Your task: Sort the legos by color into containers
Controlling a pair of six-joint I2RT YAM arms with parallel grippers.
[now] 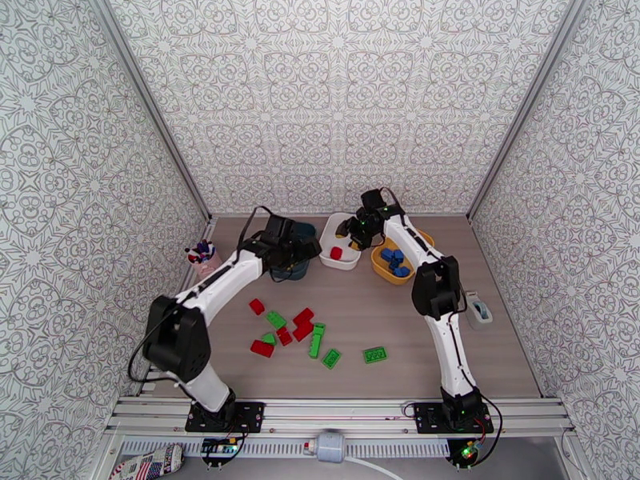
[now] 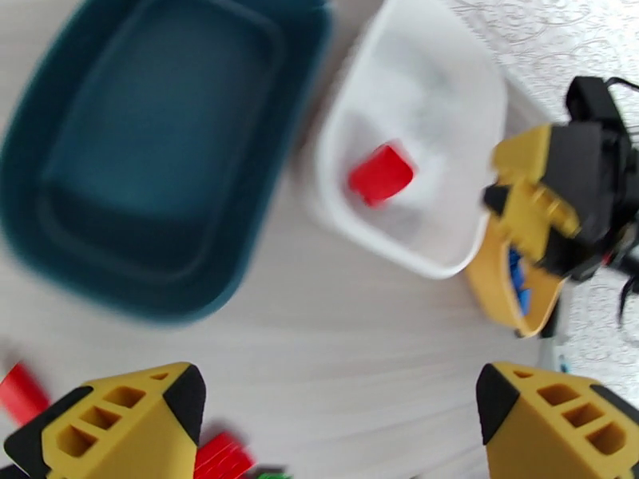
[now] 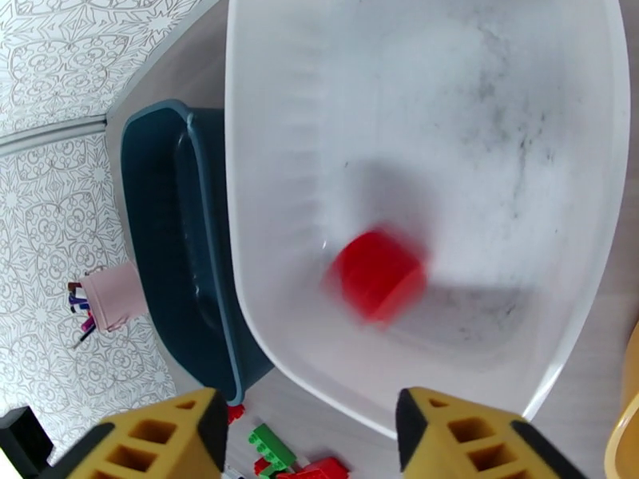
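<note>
Blue: several blue bricks (image 1: 394, 262) lie piled in the yellow tray (image 1: 382, 274). No blue one is visible on the desk (image 1: 448, 330), so this colour looks finished.
Red: one red brick (image 3: 375, 273) lies on the floor of the white tray (image 3: 495, 113), blurred in the right wrist view. About five loose red bricks (image 1: 303, 316) lie on the desk in front of the left arm.
Green: the teal tray (image 2: 160, 137) is bare inside. About five green bricks (image 1: 318, 340) lie on the desk among and beside the red ones, with one set apart toward the right.
Left jaws: wide apart with nothing between them, hanging by the teal tray at the far left of the desk and well clear of the loose pile.
Right jaws: partly apart and empty, hanging over the white tray just above the red brick.
Tray order: teal, white and yellow stand side by side along the far edge, close together.
Progress: roughly a third done, judging by what is in the trays against what is on the desk.
Left to do: the remaining red bricks belong in the white tray, and every green one probably in the teal tray.
Risk: red and green bricks touch in the pile, so a grab could catch two colours at once.
</note>
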